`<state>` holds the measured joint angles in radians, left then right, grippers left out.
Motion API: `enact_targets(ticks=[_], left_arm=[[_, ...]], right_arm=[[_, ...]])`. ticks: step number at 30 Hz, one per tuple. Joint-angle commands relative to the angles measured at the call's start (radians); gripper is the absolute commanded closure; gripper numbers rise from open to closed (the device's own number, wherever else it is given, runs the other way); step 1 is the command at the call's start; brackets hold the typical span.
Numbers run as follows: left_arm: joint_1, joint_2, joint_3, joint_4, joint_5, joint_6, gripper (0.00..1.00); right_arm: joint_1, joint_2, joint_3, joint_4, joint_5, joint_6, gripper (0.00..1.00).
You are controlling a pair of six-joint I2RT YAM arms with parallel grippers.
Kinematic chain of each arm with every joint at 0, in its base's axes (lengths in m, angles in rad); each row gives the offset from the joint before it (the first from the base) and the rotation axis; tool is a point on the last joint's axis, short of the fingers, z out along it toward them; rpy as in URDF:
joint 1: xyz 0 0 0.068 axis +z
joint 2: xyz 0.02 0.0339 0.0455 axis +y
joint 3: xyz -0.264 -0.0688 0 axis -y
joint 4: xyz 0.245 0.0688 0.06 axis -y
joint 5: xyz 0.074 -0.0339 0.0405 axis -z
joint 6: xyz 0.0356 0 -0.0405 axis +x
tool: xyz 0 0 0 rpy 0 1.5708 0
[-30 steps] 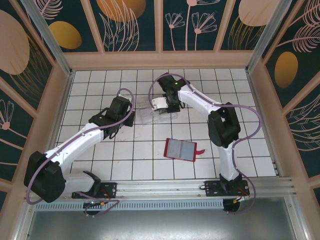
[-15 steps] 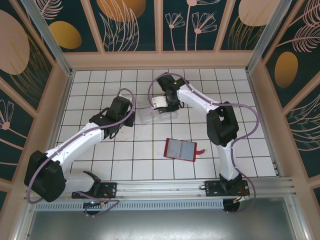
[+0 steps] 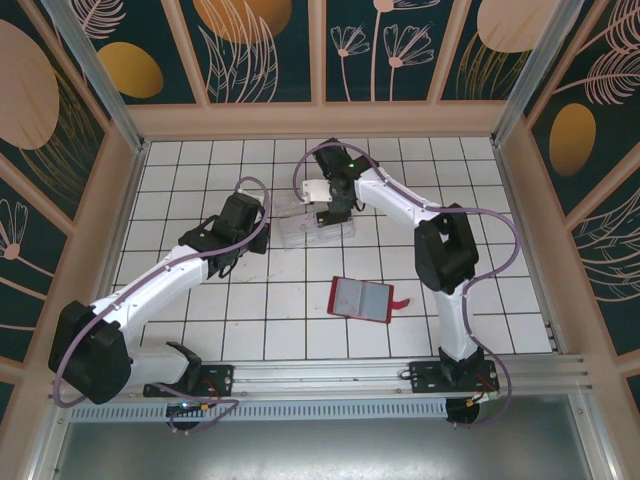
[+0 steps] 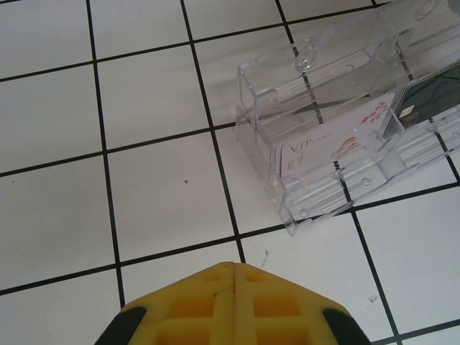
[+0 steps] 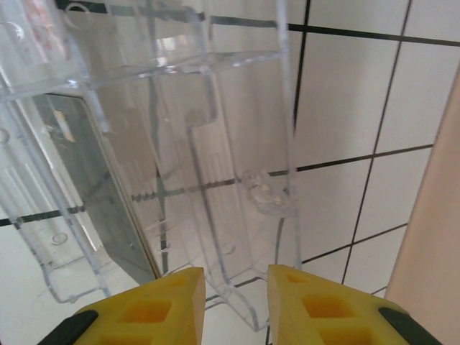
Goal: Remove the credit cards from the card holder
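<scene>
R gripper at tray edge

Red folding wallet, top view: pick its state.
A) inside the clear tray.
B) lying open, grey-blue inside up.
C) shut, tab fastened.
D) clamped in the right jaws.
B: the red folding wallet lies spread open on the white tiled table, its grey-blue inside facing up.

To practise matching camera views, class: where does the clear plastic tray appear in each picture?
Top external: the clear plastic tray lies just above the picture's centre.
Left wrist: upper right, running off the right edge.
Right wrist: left and centre, running off the top.
Shared landmark: the white tiled table beneath it.
</scene>
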<state>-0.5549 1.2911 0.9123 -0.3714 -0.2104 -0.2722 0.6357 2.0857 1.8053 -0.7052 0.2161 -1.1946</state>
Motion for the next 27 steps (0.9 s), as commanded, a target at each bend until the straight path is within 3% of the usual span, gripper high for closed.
enact_targets(ticks=[1,7,12,21,24,27], left_arm=[[0.006,0.008,-0.012,-0.02,0.001,0.015,1.0],[0.006,0.018,-0.006,0.011,0.103,0.007,1.0],[0.006,0.062,-0.026,0.12,0.296,-0.041,1.0],[0.004,0.16,-0.056,0.298,0.464,-0.208,1.0],[0.004,0.187,-0.059,0.327,0.473,-0.249,1.0],[0.003,0.198,-0.06,0.351,0.491,-0.284,1.0]], right_arm=[[0.001,-0.08,-0.014,0.058,0.018,0.078,0.7],[0.02,-0.197,-0.067,0.105,-0.037,0.36,0.66],[0.057,-0.337,-0.227,0.151,-0.061,0.762,0.66],[0.099,-0.564,-0.623,0.176,-0.231,1.511,0.69],[0.138,-0.61,-0.732,0.193,-0.266,1.596,0.67],[0.198,-0.628,-0.804,0.196,-0.21,1.65,0.62]])
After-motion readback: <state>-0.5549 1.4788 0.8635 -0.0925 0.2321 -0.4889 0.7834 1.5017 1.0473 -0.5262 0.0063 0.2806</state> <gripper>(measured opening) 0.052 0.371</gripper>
